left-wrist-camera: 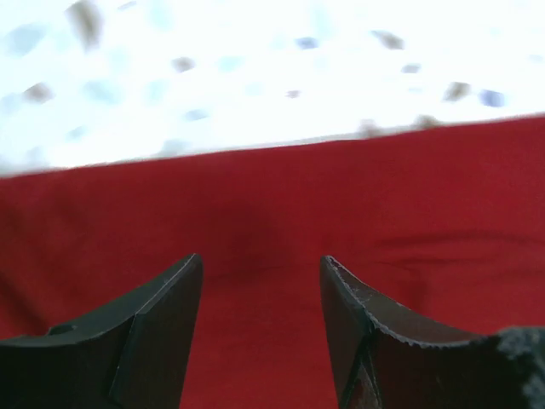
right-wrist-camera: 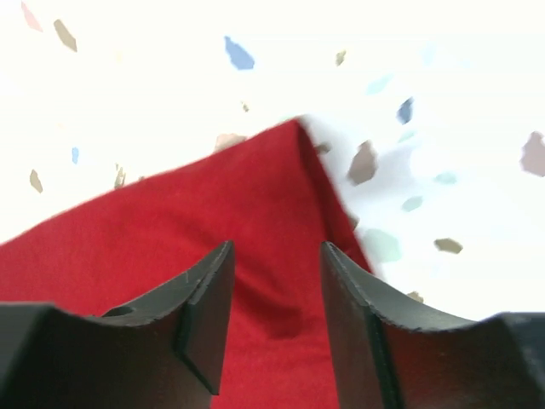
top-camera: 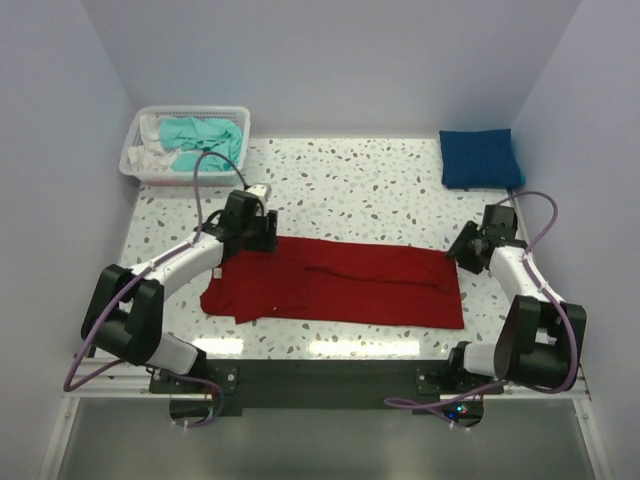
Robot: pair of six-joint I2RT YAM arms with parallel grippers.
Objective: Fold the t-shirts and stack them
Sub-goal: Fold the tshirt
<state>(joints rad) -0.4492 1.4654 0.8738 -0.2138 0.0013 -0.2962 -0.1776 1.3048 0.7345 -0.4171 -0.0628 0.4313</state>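
Left pincer (left-wrist-camera: 260,260) and right pincer (right-wrist-camera: 277,247) gape empty over the far edge of the red t-shirt (top-camera: 350,285).

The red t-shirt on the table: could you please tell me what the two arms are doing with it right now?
The red t-shirt lies spread lengthwise across the table. The left gripper is open over its far edge near the left end, and the right gripper is open over its far right corner; neither has closed on cloth. A blue t-shirt lies folded at the far right, and a teal t-shirt is in the white basket.
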